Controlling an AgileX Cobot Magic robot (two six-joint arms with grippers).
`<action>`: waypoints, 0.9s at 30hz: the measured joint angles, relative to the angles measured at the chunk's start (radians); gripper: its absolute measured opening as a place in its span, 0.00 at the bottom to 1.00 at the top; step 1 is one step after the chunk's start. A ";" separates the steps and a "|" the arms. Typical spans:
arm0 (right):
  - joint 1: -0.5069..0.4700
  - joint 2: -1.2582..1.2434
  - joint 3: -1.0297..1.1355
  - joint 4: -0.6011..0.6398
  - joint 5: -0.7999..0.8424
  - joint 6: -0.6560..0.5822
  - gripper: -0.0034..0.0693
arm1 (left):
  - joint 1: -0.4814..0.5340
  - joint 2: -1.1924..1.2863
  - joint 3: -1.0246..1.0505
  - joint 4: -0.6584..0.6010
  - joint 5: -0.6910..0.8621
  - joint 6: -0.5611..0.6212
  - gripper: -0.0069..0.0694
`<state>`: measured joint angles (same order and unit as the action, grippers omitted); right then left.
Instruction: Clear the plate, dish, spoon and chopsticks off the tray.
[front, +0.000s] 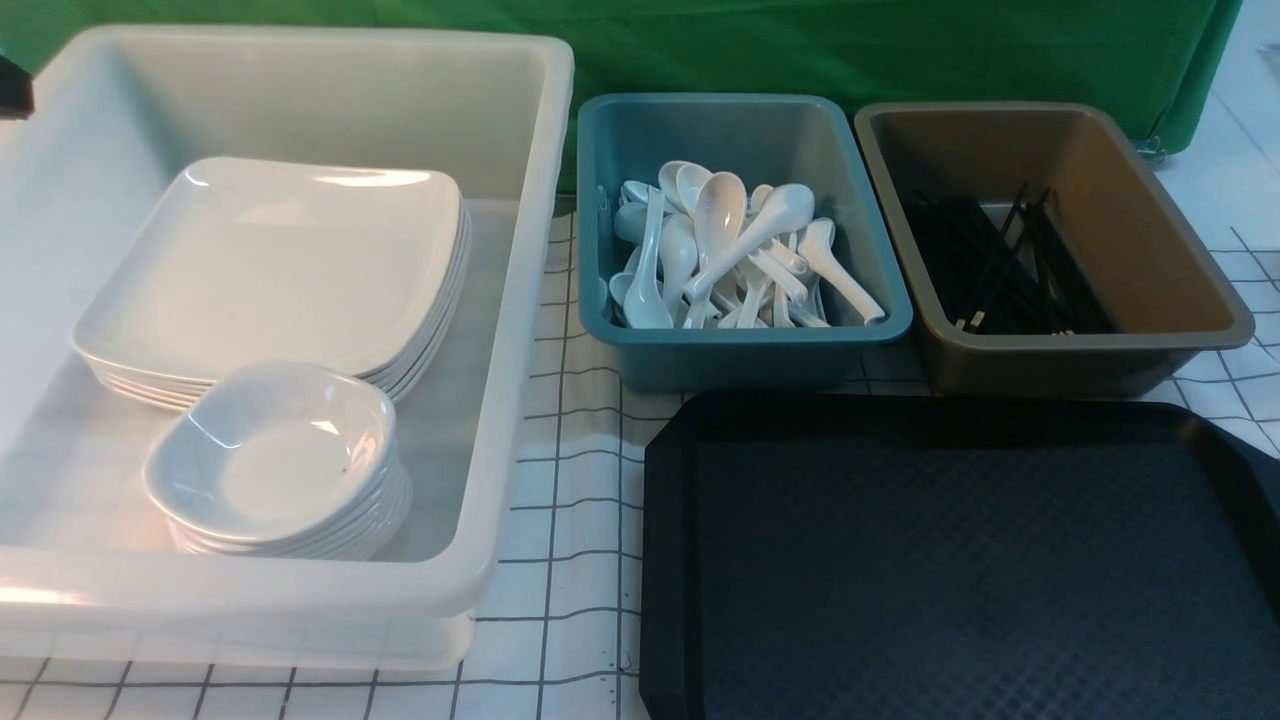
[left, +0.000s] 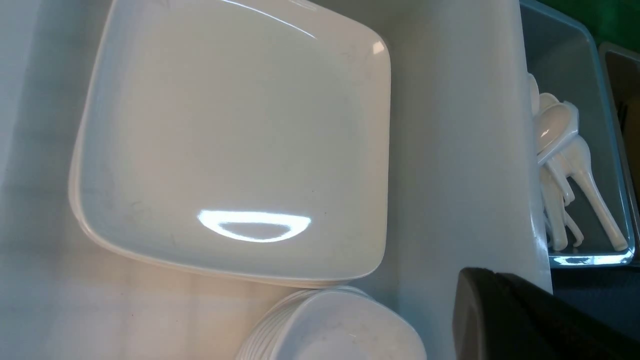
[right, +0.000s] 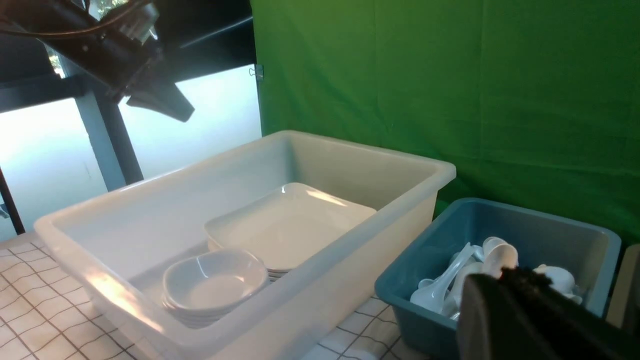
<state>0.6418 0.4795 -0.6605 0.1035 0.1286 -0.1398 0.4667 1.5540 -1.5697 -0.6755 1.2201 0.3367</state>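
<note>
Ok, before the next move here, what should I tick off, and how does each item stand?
1. tray bare of tableware: ok.
2. plates stacked in the white tub: ok.
3. dishes stacked beside them, same tub: ok.
4. spoons in the teal tub, chopsticks in the brown tub: ok.
5. left gripper shut and empty: ok.
6. right gripper empty: cannot tell.

The black tray (front: 960, 560) lies bare, the plate (front: 280, 260) tops its stack, the dish (front: 270, 455) tops another, spoons (front: 725, 255) heaped together, chopsticks (front: 1000, 265) bundled apart.
</note>
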 joint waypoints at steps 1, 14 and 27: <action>0.000 -0.005 0.005 0.000 0.000 0.000 0.16 | 0.000 -0.001 0.000 0.002 0.000 0.000 0.09; -0.287 -0.293 0.401 -0.032 -0.002 0.002 0.20 | 0.000 -0.001 0.000 0.019 0.000 0.002 0.10; -0.568 -0.464 0.654 -0.134 0.008 0.007 0.23 | -0.048 -0.001 0.000 -0.002 0.000 0.004 0.10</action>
<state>0.0735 0.0152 -0.0068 -0.0300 0.1363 -0.1329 0.4184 1.5527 -1.5697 -0.6780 1.2202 0.3405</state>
